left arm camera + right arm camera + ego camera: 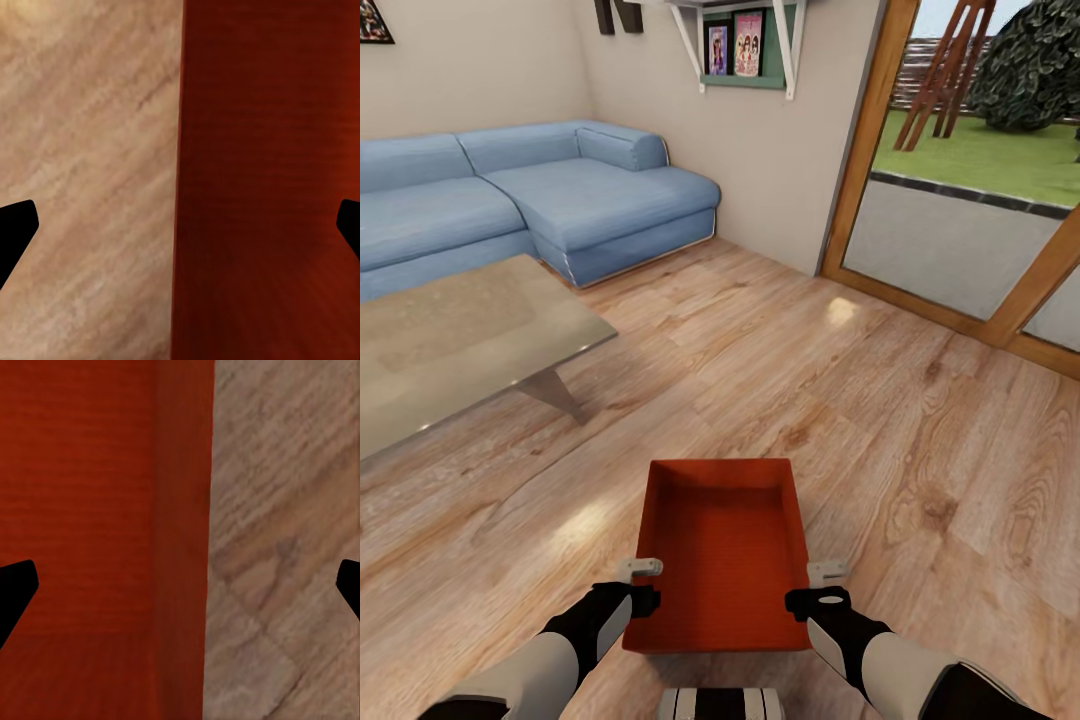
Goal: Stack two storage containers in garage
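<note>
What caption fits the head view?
Both grippers, left and right, flank an orange bin on the wood floor near a blue sofa.

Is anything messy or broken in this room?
Nothing looks broken or spilled. The one odd thing is an orange-red bin sitting open on the wood floor, between the left end effector and right end effector.

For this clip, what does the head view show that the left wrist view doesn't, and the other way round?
Head view alone: the blue sofa, glass table, wood-framed glass door, wall shelf, both arms, and the whole storage container with its open top. Left wrist view alone: a close look down the container's wall edge, with the left gripper straddling it, fingers wide apart. Both: the orange-red container and the wood plank floor.
</note>
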`<state>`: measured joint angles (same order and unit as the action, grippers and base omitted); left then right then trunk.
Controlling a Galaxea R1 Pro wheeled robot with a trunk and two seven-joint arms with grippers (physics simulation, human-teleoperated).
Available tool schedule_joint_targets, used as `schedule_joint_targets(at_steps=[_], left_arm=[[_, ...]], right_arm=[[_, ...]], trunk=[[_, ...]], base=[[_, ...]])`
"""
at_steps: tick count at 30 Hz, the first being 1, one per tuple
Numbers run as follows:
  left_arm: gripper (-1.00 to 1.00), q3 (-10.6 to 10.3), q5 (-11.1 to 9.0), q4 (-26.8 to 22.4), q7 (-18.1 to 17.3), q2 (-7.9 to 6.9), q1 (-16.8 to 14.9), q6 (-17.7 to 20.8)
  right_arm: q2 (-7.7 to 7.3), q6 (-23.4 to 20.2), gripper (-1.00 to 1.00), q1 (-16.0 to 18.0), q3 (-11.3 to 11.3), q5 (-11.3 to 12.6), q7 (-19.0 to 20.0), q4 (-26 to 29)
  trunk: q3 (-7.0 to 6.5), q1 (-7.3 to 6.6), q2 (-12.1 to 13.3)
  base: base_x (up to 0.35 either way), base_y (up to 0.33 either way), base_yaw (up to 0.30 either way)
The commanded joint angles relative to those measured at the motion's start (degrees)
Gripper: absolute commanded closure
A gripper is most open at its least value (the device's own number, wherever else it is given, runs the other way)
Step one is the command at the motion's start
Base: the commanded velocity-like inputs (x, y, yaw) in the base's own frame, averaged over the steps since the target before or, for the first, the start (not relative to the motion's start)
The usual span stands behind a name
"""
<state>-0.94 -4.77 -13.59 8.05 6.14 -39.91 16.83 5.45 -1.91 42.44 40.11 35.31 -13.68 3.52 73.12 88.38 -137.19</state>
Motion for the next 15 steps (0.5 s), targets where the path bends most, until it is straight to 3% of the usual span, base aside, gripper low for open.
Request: schedule_joint_targets(at_steps=[1,15], left_arm=[[-1.0,-0.1,-0.5,-0.2,0.3,0.01,0.0,0.3],[-1.0,-0.1,-0.5,-0.2,0.3,0.01,0.0,0.3]], right_arm=[[0.0,-0.2,-1.0,0.0,0.5,0.4,-0.3,0.1],[0.0,-0.2,-1.0,0.0,0.5,0.4,-0.3,0.1]], trunk=[[0.22,0.21,-0.4],[0.58,0.65,-1.2]], base=[[0.0,0.0,0.0],[0.0,0.0,0.0]])
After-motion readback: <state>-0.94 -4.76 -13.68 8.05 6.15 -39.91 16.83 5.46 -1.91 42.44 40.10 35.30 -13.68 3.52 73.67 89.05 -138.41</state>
